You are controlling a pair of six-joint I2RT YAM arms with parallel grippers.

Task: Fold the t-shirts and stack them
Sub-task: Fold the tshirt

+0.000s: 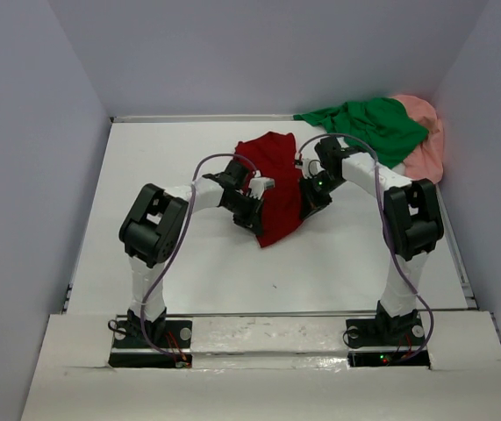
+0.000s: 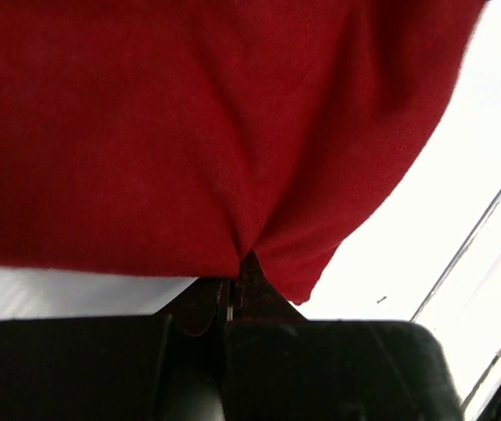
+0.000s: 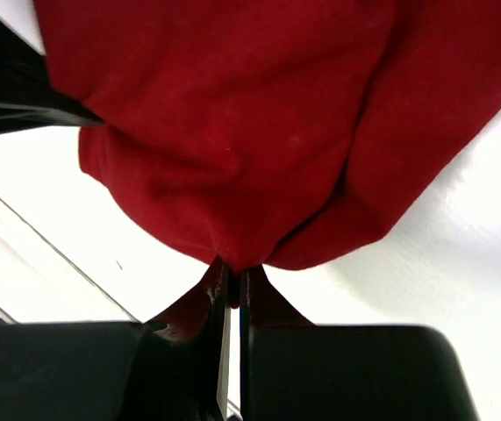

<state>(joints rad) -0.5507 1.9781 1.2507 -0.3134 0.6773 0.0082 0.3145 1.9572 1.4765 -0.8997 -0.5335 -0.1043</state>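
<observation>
The dark red t-shirt point(image 1: 272, 189) hangs bunched between my two grippers at the table's middle. My left gripper point(image 1: 252, 203) is shut on its left edge; in the left wrist view the red cloth point(image 2: 197, 132) fills the frame and is pinched at the gripper's tips point(image 2: 235, 267). My right gripper point(image 1: 307, 195) is shut on its right edge; in the right wrist view the cloth point(image 3: 259, 132) is pinched at the tips point(image 3: 233, 270). The bright green t-shirt point(image 1: 373, 125) lies crumpled at the back right, on top of the salmon pink t-shirt point(image 1: 425, 145).
The white table point(image 1: 180, 263) is walled by grey panels on the left, back and right. A white ledge point(image 1: 268, 333) runs along the near edge at the arm bases. The green and pink shirts lie against the right wall.
</observation>
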